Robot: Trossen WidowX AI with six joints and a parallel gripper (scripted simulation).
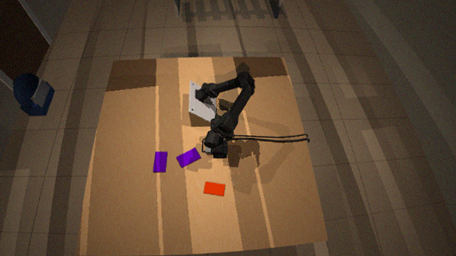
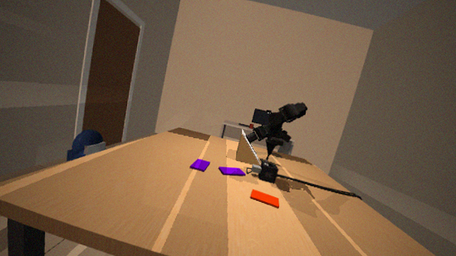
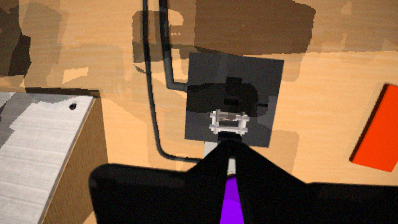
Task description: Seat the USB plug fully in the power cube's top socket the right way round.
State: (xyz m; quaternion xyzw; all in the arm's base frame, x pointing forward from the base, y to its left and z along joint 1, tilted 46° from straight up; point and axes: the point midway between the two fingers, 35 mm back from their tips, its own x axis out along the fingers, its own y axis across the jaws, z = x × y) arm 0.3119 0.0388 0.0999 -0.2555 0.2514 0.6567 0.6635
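The power cube (image 1: 220,155) (image 2: 269,174) (image 3: 270,75) is a dark box with small slots in its top. My gripper (image 2: 268,157) (image 3: 231,149) points down over the cube's top and is shut on the USB plug (image 3: 230,135), of which only a small dark part shows at the fingertips. A bright metal outline (image 3: 215,123) lies just beyond the fingertips in the wrist view; I cannot tell whether it is the plug's shell or the socket's rim. How deep the plug sits and which way round it is are hidden.
A pale sloped board (image 1: 198,103) (image 2: 248,144) (image 3: 40,145) stands beside the arm. Black cables (image 1: 268,138) (image 2: 320,185) (image 3: 150,100) trail from the cube. A light grey plug (image 2: 255,168) sits at its side. Two purple blocks (image 1: 160,162) (image 2: 232,171) and an orange block (image 1: 214,189) (image 2: 265,198) (image 3: 377,132) lie nearby.
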